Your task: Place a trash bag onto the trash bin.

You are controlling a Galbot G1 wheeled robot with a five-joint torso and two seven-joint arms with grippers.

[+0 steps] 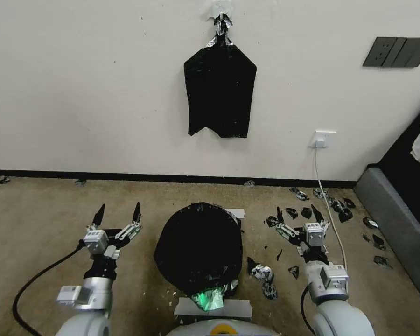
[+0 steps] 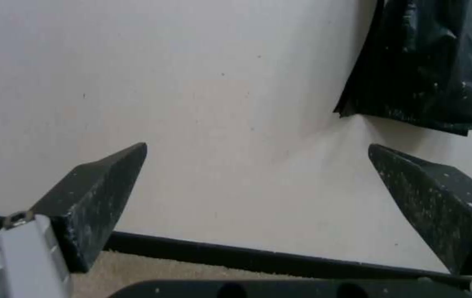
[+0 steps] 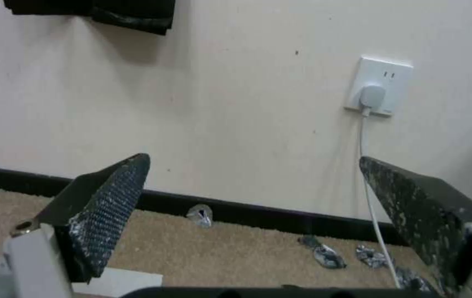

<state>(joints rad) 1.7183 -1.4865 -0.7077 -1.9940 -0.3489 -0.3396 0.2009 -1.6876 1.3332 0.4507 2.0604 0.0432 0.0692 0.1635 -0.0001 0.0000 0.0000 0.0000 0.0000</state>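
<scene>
Trash bag (image 1: pixel 199 247) sits lower centre of the head view, draped over the trash bin, whose white plastic is hidden; bag covers it fully, glints near the lower edge. Left gripper (image 1: pixel 117 214) lower left, fingers spread wide, holding nothing, apart from the bag. Right gripper (image 1: pixel 297 214) lower right, fingers also spread, empty, above black scraps (image 1: pixel 333 203) on the carpet. Flat black bag (image 1: pixel 220 91) hangs on the wall, upper centre. White cable (image 1: pixel 329 210) runs down from the wall socket (image 1: pixel 323 138).
</scene>
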